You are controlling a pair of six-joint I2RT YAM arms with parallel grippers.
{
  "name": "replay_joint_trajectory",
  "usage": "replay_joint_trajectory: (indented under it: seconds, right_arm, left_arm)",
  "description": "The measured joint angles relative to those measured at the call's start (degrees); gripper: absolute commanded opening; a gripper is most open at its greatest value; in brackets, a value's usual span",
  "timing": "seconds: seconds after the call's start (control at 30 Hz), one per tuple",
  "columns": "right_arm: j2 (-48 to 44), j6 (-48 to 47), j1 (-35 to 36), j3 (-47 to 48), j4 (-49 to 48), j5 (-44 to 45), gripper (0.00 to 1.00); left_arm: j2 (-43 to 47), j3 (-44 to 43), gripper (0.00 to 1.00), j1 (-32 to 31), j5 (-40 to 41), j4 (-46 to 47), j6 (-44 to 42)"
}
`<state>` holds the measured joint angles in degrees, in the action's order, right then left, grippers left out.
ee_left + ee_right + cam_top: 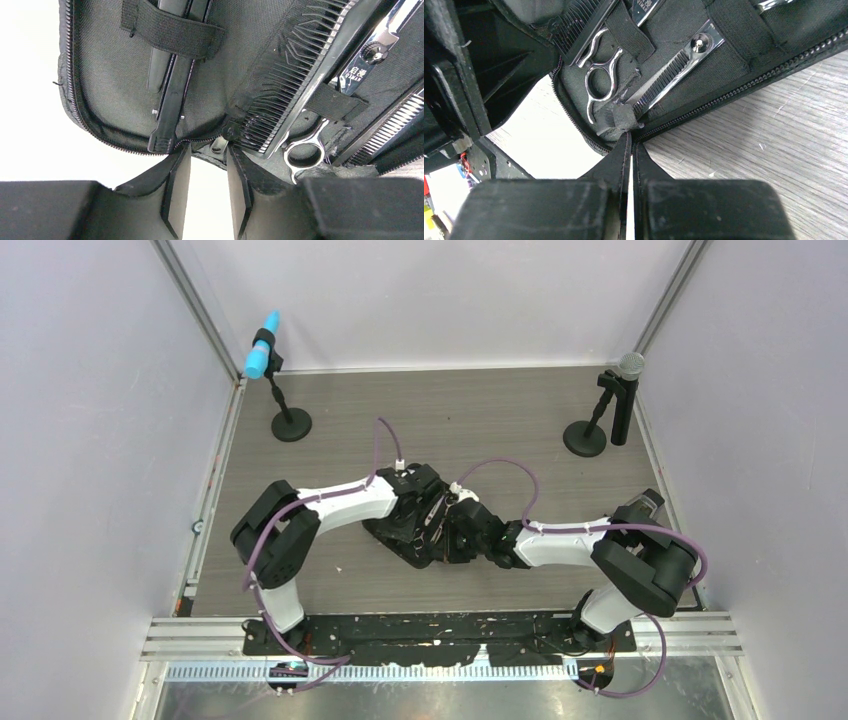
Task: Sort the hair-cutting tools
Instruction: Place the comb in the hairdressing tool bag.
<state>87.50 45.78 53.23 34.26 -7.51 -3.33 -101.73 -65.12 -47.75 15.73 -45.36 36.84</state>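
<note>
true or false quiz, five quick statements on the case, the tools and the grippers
1. The zip case lies open. True.
2. The comb lies loose on the table. False: it sits inside the case, under a strap.
3. The right gripper is shut on the case's edge. True.
4. The left gripper is shut tight. False: its jaws stand apart, just short of the zipper pull.
5. The left gripper holds the scissors. False: they are tucked in the case.

Left gripper point(428, 525), right gripper point(458, 538), seemingly on case point(386, 535)
</note>
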Motion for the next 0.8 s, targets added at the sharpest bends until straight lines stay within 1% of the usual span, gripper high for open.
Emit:
replay_joint_trajectory:
  seconds: [0.33,0.5,0.67,0.8]
  right_arm:
    - [0.0,-0.2,0.0,0.0,0.0,-0.3,0.05]
    - [0.0,-0.4,0.0,0.0,-0.1,-0.3,0.05]
    - [0.0,-0.5,0.0,0.0,-0.1,-0.3,0.05]
    - [0.0,-0.6,0.0,0.0,-0.1,-0.4,0.05]
  left_arm:
    - [-2.3,-2.4,0.27,0.2,-1.5,-1.7,-1.0]
    - [-4.2,-4.5,0.28,0.6,-2.9,-3.6,-2.1]
    - [-4.4,-4.7,0.30,2.6,-6.1,-3.8,-2.6]
    - [-4.5,-4.7,0.26,3.7,-8.4,-3.8,-2.6]
